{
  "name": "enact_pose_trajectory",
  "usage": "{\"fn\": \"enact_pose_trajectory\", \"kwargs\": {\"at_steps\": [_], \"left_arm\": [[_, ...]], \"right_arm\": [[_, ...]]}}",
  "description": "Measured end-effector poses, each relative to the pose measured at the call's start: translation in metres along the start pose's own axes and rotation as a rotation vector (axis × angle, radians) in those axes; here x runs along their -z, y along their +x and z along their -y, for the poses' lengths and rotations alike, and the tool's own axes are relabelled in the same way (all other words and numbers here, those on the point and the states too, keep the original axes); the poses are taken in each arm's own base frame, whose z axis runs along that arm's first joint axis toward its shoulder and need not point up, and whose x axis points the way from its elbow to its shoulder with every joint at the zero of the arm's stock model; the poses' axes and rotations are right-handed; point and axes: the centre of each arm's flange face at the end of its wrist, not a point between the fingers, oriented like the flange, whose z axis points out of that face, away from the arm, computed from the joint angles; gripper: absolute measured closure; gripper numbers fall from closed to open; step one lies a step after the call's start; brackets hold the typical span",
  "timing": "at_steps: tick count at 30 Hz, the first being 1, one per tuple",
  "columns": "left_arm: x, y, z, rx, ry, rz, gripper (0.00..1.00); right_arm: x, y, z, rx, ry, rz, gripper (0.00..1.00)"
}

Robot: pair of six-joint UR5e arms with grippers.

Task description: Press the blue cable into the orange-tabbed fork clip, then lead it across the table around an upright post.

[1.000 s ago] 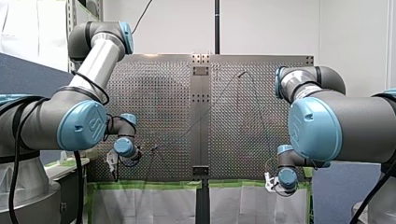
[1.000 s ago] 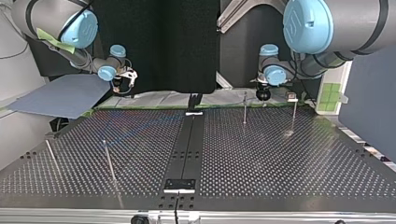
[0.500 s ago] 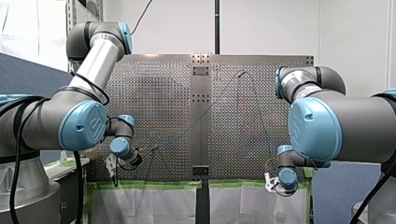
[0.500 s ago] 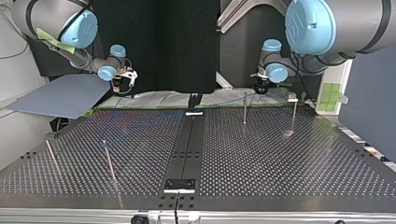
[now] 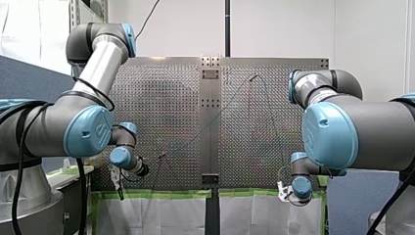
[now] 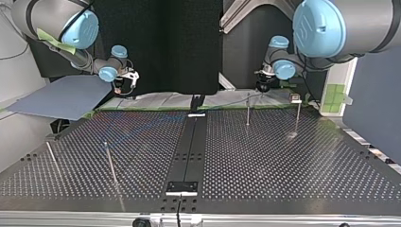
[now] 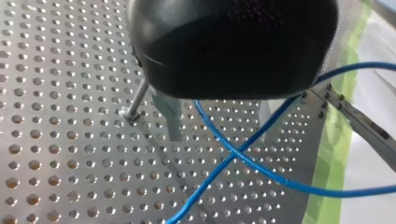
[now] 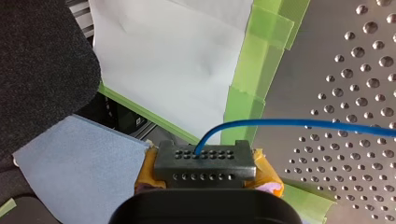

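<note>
The blue cable (image 7: 243, 161) loops over the perforated table in the left wrist view, two strands crossing between the fingers of my left gripper (image 7: 218, 134). Those fingers stand wide apart, open, and do not pinch it. A thin upright post (image 7: 138, 99) stands just beside one finger. My left gripper (image 6: 263, 87) hovers at the table's far edge near a post (image 6: 247, 109). My right gripper (image 8: 205, 162), with yellow pads, is shut on the blue cable (image 8: 280, 123), which leads out over the taped edge. It hangs off the far corner at the top view's left (image 6: 121, 85).
More upright posts (image 6: 111, 165) (image 6: 297, 117) (image 6: 52, 158) stand on the table (image 6: 265, 161). A small clip block (image 6: 295, 99) sits at the far edge. Green tape (image 8: 261, 42) and white sheeting line that edge. A blue-grey panel (image 6: 61, 97) lies beside the table.
My left gripper has risen off the table and drifted toward the top view's right; in the front view it moved down and left. The right arm has not moved.
</note>
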Motion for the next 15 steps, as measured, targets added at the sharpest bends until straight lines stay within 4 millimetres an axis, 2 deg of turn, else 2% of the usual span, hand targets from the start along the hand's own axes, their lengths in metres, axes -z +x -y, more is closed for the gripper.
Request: {"fn": "enact_pose_trajectory", "kwargs": {"at_steps": [15], "left_arm": [[0.001,-0.014,-0.007,0.014,0.035,0.016,0.18]], "right_arm": [[-0.001,0.001,0.000,0.004,0.000,-0.001,1.00]]}}
